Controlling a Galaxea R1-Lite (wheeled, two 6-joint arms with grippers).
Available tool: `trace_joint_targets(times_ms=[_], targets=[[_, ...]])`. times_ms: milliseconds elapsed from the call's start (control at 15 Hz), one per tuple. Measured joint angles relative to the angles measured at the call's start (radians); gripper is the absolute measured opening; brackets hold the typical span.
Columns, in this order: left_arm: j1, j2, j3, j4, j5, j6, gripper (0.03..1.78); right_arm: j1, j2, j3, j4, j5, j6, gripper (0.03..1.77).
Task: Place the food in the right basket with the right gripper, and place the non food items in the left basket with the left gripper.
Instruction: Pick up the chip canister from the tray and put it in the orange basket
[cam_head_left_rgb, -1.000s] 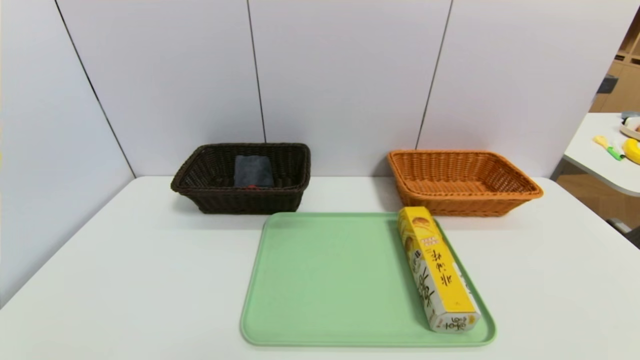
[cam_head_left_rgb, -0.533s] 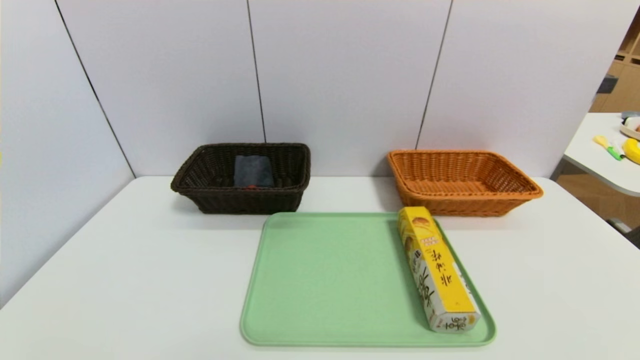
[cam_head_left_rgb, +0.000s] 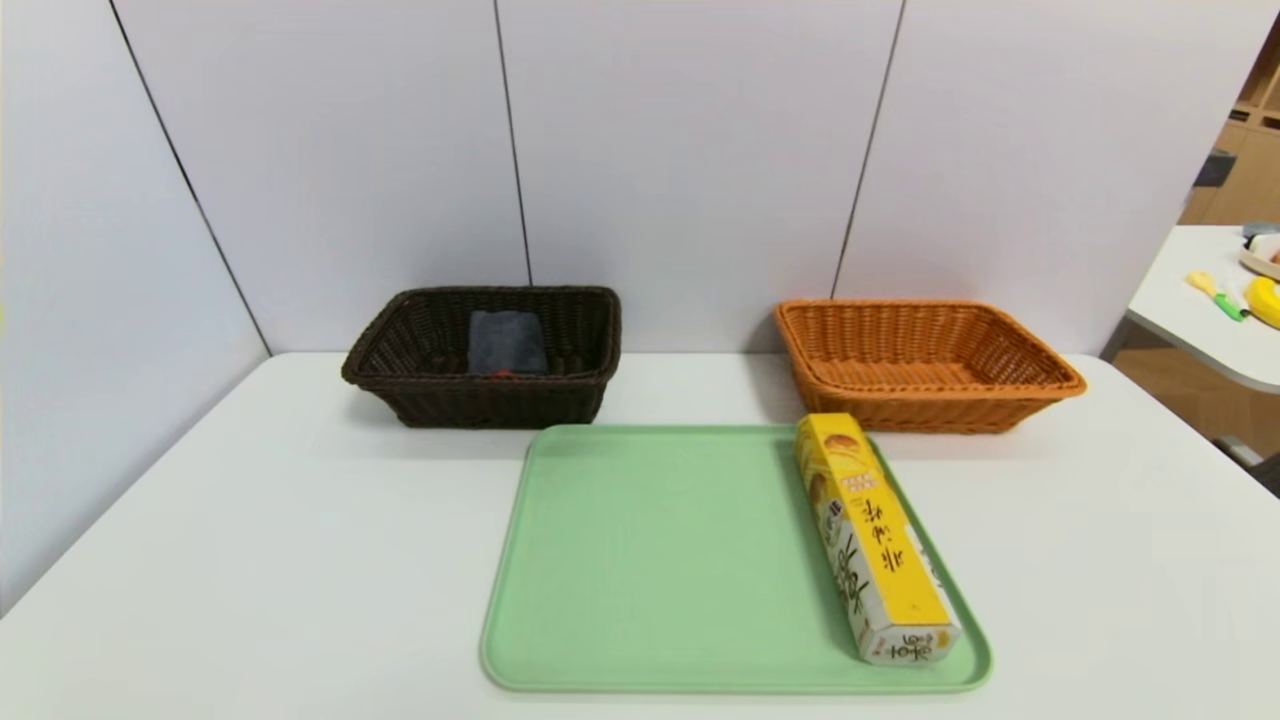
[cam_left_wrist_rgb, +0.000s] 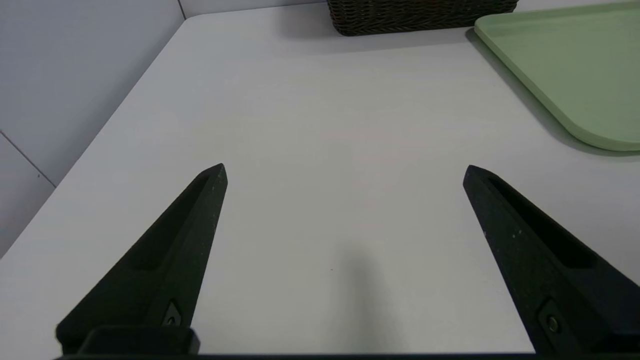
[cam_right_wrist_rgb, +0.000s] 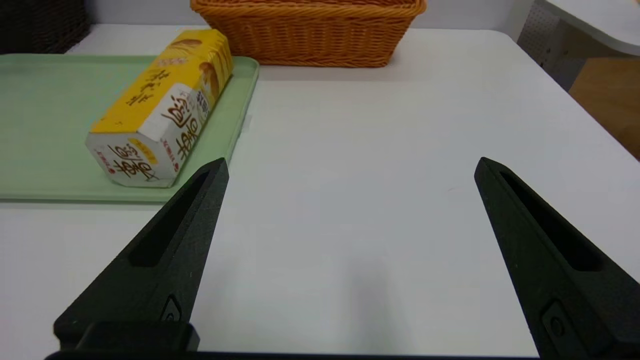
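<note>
Beyond both pincers, bench: white, against pale wall panels, carrying a tray and two baskets.
Green tray: flat on the bench, between the two pincers' stretches of bare surface and a little farther out.
Dark brown wicker basket: ahead of the left pincer, past the tray's far edge, with the non-food inside.
Orange wicker basket: ahead of the right pincer, at the back of the bench, just behind the carton's far end.
Yellow pastry carton: the food left to sort, lying lengthwise on the tray, inward and forward of the right pincer.
Dark grey folded cloth: in the brown basket, far ahead of the left pincer.
Small red object: beside the cloth, mostly hidden by the rim.
Right pincer: spread wide, nothing between its fingers, above bare bench.
Left pincer: spread wide and empty, above bare bench; its share looks done.
Carton handling: the step in hand seems to be fetching it; best straddle its narrow width near the middle, jaws aligned with its long sides, close gently, lift level, clear the orange rim before lowering. An end grip could let it tip.
Views compared: only the head view shows the cloth and red piece; only the wrist views show the pincers; the right wrist view shows the carton's lettered outer side best.
</note>
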Motion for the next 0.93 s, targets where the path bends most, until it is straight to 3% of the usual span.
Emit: trace_joint_targets(times_ms=[533, 733, 933], targets=[[0.000, 0.000, 0.000, 0.000, 0.000, 0.000, 1.69, 0.066, 0.537, -0.557, 0.296, 0.006, 0.006, 1.70], [0.000, 0.000, 0.000, 0.000, 0.000, 0.001, 1.69, 0.161, 0.757, -0.690, 0.327, 0.010, 0.011, 1.70], [0.000, 0.000, 0.000, 0.000, 0.000, 0.001, 1.69, 0.283, 0.942, -0.795, 0.334, 0.012, 0.067, 1.70]])
